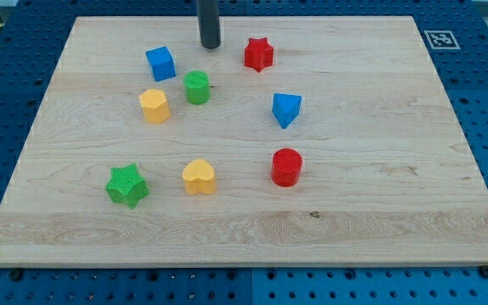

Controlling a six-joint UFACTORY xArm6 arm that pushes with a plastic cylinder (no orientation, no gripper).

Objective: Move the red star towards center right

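rod tip beside the red star, upper part of the counter

the wooden counter carries eight blocks. the red star lies near the view's top, slightly right of centre. the rod's tip rests on the counter just to the star's left, apart from it. the arm carries no gripper, so no open or closed state applies. a blue cube sits left of the tip, with a green cylinder and a yellow hexagonal block below. a blue angular block and a red cylinder lie below the star. a yellow heart and a green star occupy the lower left.
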